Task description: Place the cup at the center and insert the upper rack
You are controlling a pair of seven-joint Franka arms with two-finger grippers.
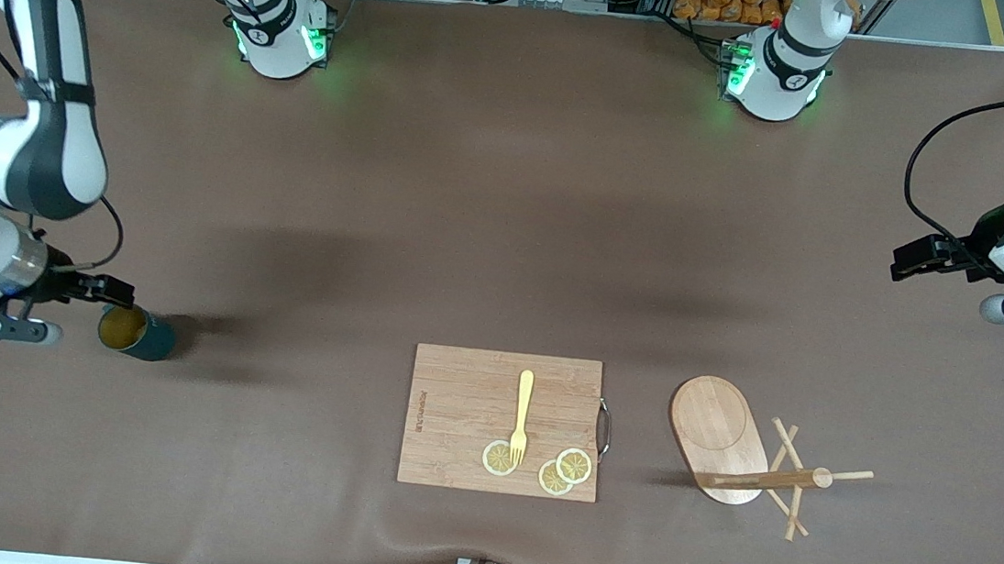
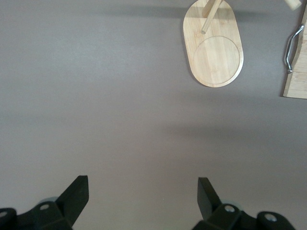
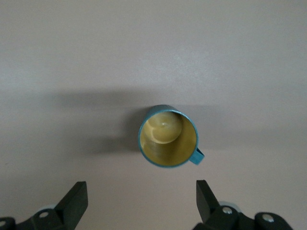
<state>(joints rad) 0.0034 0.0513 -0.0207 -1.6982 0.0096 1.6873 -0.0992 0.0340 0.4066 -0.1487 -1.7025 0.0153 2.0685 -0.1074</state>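
- Front view: cup (image 1: 137, 333) stands upright at the right arm's end, right gripper (image 3: 139, 201) beside it, fingers spread, empty.
- Upper rack (image 1: 730, 447) stands near the cutting board (image 1: 502, 421) holding a fork (image 1: 521, 416) and lemon slices (image 1: 575, 465).
- Left gripper (image 2: 141, 199) waits wide open over bare table.

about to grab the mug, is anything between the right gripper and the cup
Nothing visible. The right gripper is open beside the cup, which stands upright alone on bare table.

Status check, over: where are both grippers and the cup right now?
Right gripper open, beside cup. Cup upright on table, untouched, at right arm's end. Left gripper open over bare table, waiting. Upper rack standing beside cutting board.
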